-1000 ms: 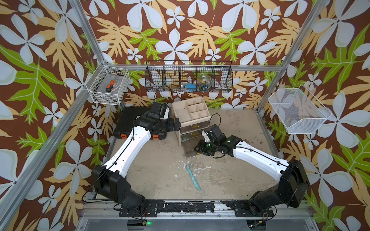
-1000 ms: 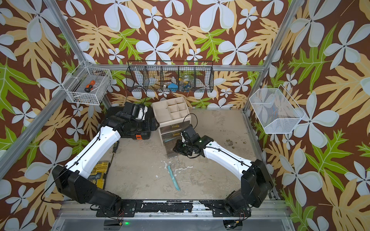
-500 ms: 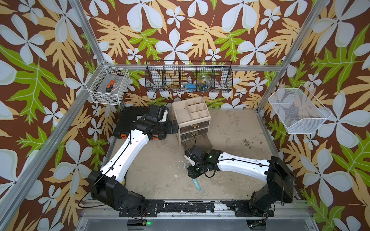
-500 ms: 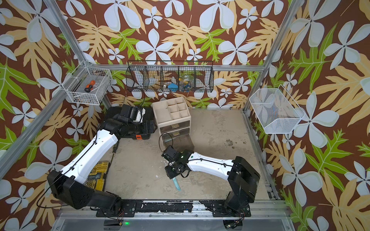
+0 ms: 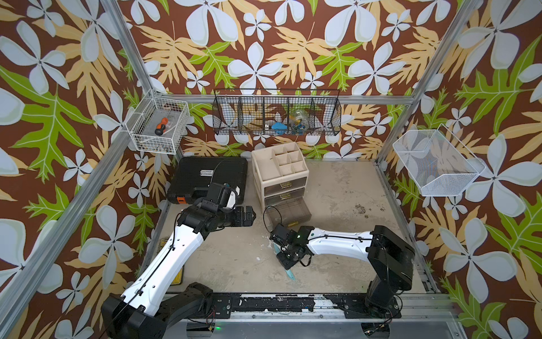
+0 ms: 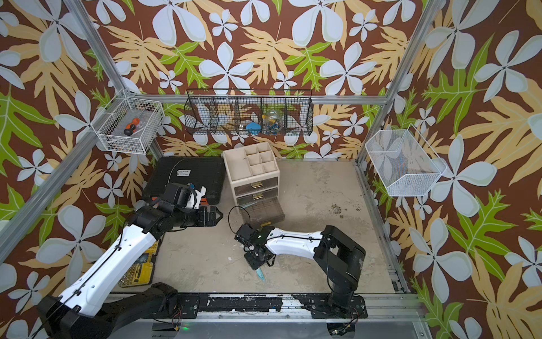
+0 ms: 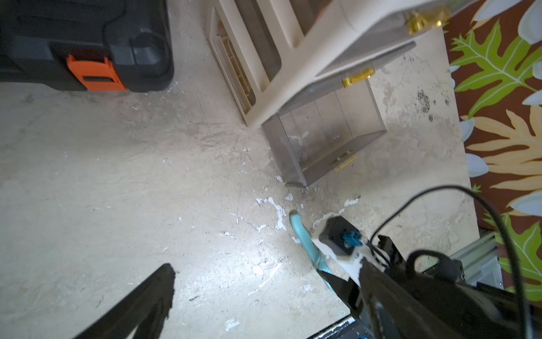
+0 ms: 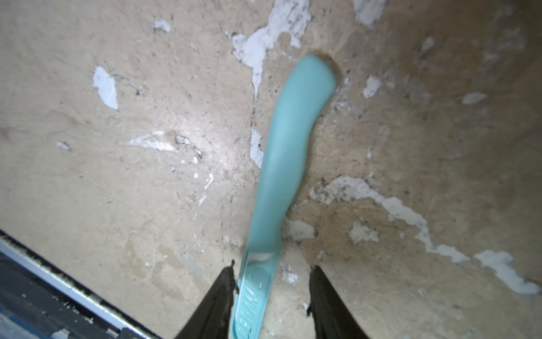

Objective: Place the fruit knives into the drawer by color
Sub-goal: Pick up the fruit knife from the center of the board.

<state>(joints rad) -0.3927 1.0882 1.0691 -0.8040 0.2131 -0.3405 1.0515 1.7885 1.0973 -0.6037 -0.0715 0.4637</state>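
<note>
A pale teal fruit knife lies flat on the floor in front of the drawer unit, and both top views show its tip poking out from under my right wrist. My right gripper is lowered over it and open. The knife's sheathed end lies between the two fingers, against one finger and with a gap to the other. The clear bottom drawer of the beige unit is pulled out. My left gripper hovers wide open left of the drawer, holding nothing.
A black tool case lies at the back left and a yellow bit tray under my left arm. On the walls hang a white wire basket holding a screwdriver, a black wire rack and a white mesh basket.
My right arm swung from the open drawer down to the knife near the front and now straddles it. My left arm drew back from the drawer unit, still open.
</note>
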